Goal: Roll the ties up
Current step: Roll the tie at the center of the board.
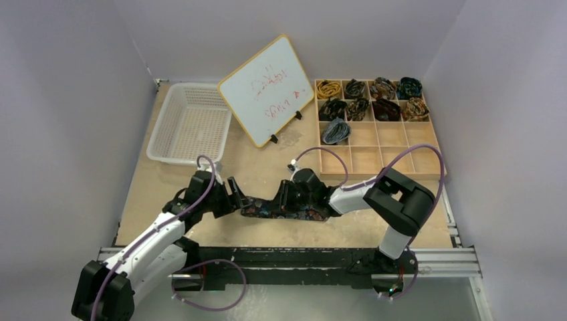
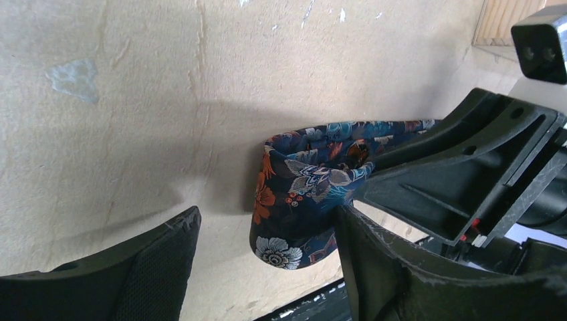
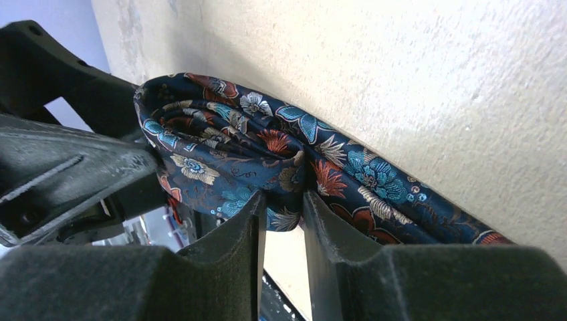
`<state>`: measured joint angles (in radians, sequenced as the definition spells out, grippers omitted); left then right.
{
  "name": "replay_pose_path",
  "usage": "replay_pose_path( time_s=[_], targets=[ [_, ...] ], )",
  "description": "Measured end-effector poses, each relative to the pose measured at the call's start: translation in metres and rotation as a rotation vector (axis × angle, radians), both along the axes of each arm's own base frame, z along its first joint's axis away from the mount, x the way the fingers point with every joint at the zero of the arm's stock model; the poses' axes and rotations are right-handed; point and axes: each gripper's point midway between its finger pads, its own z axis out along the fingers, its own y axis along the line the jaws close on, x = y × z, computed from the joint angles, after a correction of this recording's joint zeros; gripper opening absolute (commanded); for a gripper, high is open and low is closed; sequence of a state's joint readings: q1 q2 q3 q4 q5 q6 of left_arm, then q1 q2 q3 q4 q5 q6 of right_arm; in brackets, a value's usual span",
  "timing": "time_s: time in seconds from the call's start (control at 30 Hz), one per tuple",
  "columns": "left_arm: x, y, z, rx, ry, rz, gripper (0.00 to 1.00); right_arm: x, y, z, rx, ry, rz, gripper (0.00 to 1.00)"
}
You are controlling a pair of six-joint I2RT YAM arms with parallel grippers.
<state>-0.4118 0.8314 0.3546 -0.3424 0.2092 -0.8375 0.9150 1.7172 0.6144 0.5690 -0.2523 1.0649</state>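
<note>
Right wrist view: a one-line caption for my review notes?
Right gripper, jaws closed on a fold of the navy floral tie, against the pale table.

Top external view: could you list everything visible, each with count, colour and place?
navy floral tie: one, navy with orange and teal flowers, on the table between the grippers.
rolled ties: nine, gold, teal, brown, grey-blue, in the tray's far compartments.
wooden compartment tray: one, light wood, far right.
basket: one, white, far left.
whiteboard: one, white with red writing, between basket and tray.
table: one, beige, under everything.
left gripper: one, black, open at the tie's left end.
right gripper: one, black, shut on the tie.
</note>
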Motion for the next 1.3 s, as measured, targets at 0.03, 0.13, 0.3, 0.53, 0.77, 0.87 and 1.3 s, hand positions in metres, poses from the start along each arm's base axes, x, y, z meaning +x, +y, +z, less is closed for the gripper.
replay_pose_path(
  time_s=[0.03, 0.13, 0.3, 0.53, 0.77, 0.87, 1.3],
  targets=[
    [-0.002, 0.000, -0.003, -0.012, 0.003, -0.003, 0.71, 0.001, 0.001, -0.001, 0.004, 0.002, 0.001, 0.29],
    [0.000, -0.003, -0.004, -0.037, 0.005, -0.021, 0.71, 0.003, 0.003, 0.001, 0.011, -0.001, -0.004, 0.29],
    [0.007, -0.008, 0.001, -0.083, -0.014, -0.048, 0.71, 0.006, 0.004, 0.000, 0.030, 0.011, -0.019, 0.28],
    [0.008, -0.017, 0.005, -0.145, -0.058, -0.124, 0.70, 0.011, 0.002, -0.001, 0.065, 0.036, -0.020, 0.26],
    [-0.006, -0.020, -0.012, -0.186, -0.004, -0.160, 0.70, 0.010, 0.002, -0.002, 0.104, 0.059, 0.000, 0.25],
    [-0.002, -0.023, -0.007, -0.204, -0.035, -0.171, 0.69, 0.010, 0.002, -0.002, 0.113, 0.064, 0.008, 0.25],
    [0.006, -0.033, 0.001, -0.260, -0.116, -0.240, 0.62, 0.010, 0.003, -0.003, 0.125, 0.070, 0.021, 0.25]
  ],
)
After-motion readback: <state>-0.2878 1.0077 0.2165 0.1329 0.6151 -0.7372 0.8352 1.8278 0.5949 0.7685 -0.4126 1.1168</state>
